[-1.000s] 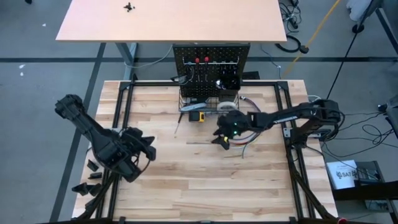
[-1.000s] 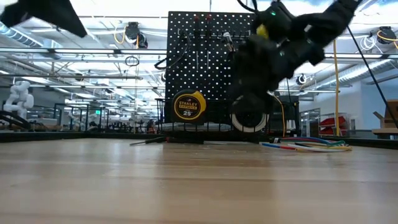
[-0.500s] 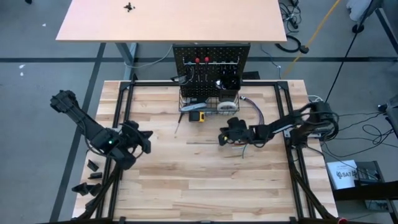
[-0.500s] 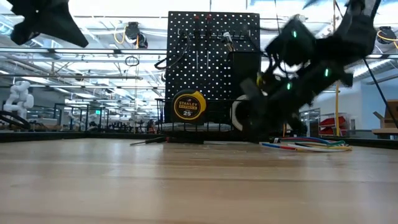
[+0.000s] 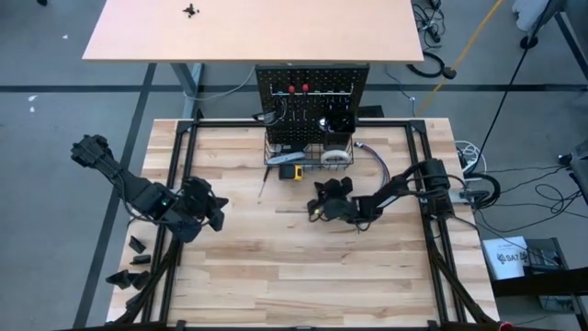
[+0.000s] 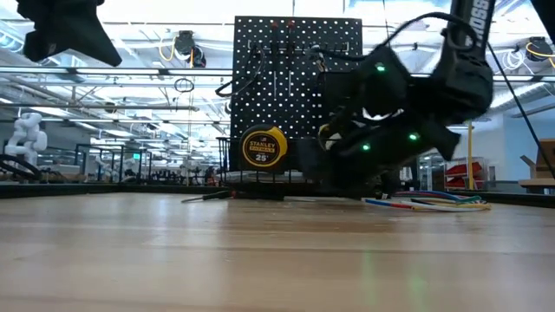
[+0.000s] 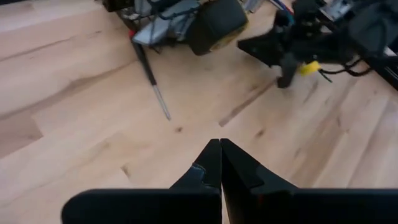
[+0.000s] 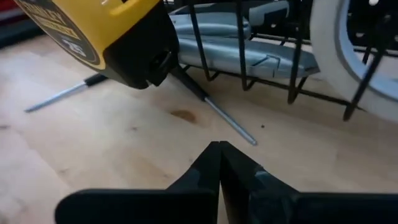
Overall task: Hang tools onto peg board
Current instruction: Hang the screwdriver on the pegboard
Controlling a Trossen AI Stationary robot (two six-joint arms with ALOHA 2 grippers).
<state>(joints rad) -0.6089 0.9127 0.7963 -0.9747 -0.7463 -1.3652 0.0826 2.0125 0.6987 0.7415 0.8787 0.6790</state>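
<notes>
The black peg board (image 5: 312,87) stands at the table's far edge with tools on its hooks and a wire basket (image 5: 308,152) at its foot. A grey utility knife (image 8: 236,37) and a white tape roll (image 8: 351,56) lie in the basket. The yellow tape measure (image 6: 264,146) hangs at the basket's front, clear of the table. A screwdriver (image 5: 262,187) lies flat on the wood near it. My right gripper (image 8: 219,148) is shut, low over the table in front of the basket, with nothing between its fingers. My left gripper (image 7: 220,146) is shut and raised at the left.
A bundle of coloured wires (image 6: 429,204) lies on the table to the right of the basket, beside my right arm. A thin shaft (image 8: 227,121) lies on the wood just beyond my right fingertips. Bare wood (image 5: 303,267) spreads across the near half.
My right gripper has sunk from above the wires to just over the table. It has tipped from pointing steeply down to nearly level and swung toward the tape measure, and its fingers have shut. My left gripper has drawn a little toward the far edge and turned.
</notes>
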